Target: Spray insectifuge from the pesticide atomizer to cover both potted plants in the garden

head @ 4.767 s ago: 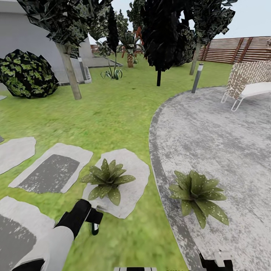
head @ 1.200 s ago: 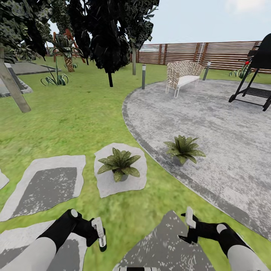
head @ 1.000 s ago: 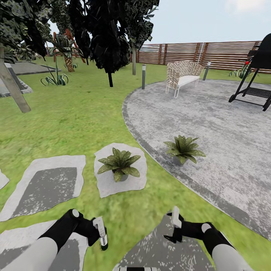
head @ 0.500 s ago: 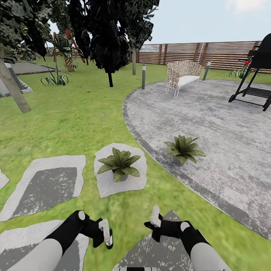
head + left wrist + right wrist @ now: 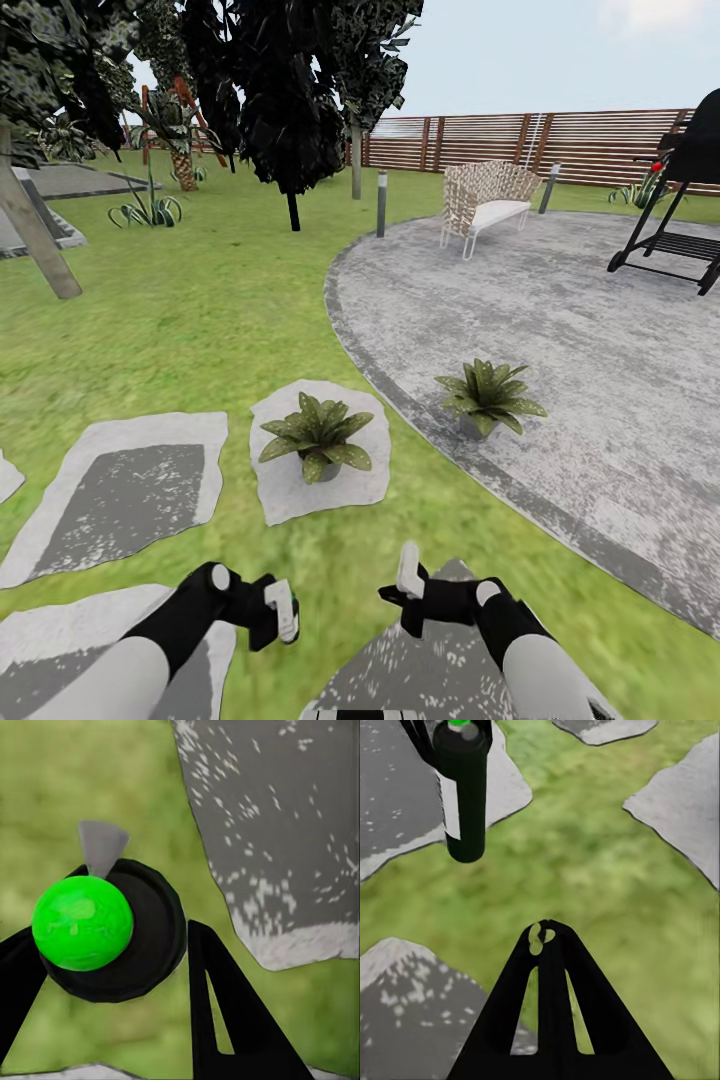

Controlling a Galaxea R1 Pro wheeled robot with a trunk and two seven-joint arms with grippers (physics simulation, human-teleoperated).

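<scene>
one potted plant on stepping stone, another on patio.

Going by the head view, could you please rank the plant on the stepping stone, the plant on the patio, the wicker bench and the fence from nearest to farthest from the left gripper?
From the left gripper:
1. Plant on the stepping stone, just ahead, slightly right.
2. Plant on the patio, farther ahead and right, near the paving's edge.
3. Wicker bench, across the patio.
4. Fence, behind the bench, at the garden's back.

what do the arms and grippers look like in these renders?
Both arms have pale grey-white forearm shells running into glossy black wrist sections, each with a small round grey cap at the joint. The left gripper and right gripper are black with light grey-white finger plates. In the wrist views the fingers are flat black tapering wedges with slot-like cutouts. No cables or markings are visible.
</scene>
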